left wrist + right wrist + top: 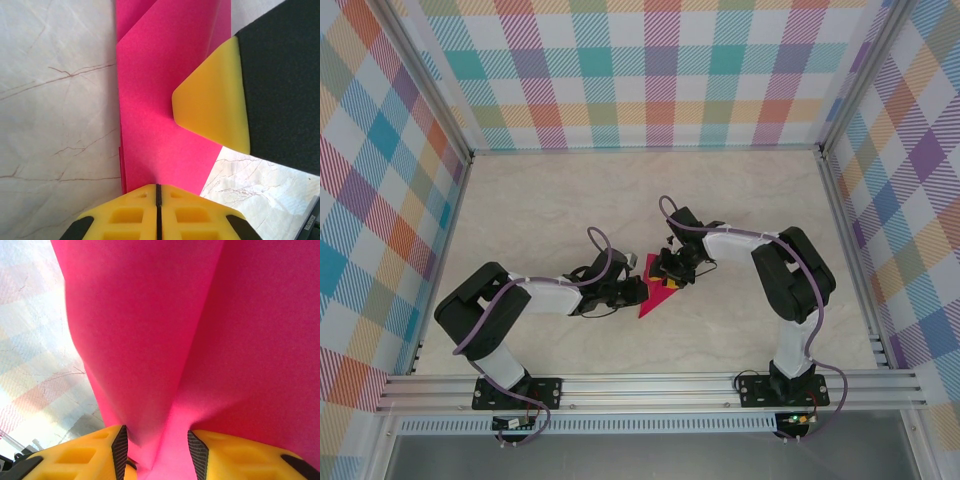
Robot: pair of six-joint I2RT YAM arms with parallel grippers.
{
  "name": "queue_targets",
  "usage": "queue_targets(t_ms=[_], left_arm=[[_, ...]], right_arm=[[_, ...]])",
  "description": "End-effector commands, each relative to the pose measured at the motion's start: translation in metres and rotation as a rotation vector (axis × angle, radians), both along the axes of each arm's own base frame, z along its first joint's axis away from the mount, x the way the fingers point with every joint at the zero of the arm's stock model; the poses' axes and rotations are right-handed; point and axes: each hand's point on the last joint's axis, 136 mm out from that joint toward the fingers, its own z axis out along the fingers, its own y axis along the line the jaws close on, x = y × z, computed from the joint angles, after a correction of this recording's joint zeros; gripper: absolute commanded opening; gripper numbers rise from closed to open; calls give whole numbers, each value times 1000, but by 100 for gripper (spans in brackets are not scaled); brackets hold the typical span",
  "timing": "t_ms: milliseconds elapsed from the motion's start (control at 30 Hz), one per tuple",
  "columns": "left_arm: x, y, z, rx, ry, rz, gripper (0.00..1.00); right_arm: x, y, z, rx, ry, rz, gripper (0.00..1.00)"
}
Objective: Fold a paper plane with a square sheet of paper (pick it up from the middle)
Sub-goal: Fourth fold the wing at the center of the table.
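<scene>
Yellow-padded, the left gripper [157, 196] is pressing its jaws fully together on the near end of the paper plane [160, 90], whose magenta creased layers are running away from it over the table [55, 125]. The right gripper [155, 452] is holding its jaws partway apart over the same paper, and one of its fingers [212, 102] is touching the paper's upper face. From above, the plane is lying between both wrists near the table's middle, its point aiming toward the arm bases.
</scene>
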Motion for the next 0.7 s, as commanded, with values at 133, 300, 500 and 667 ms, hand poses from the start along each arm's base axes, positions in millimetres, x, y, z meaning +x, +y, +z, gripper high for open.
queue_targets(t_ms=[133, 300, 500, 667], left_arm=[[5, 2, -5, 34, 8, 7, 8], [5, 1, -3, 29, 9, 2, 8], [7, -1, 11, -1, -16, 8, 9], [17, 0, 32, -33, -75, 53, 11]], right_arm=[[-26, -46, -72, -258, 94, -3, 40], [-27, -49, -76, -279, 103, -5, 37], [-29, -51, -81, -294, 118, 0, 36], [-30, -52, -83, -303, 122, 4, 36]])
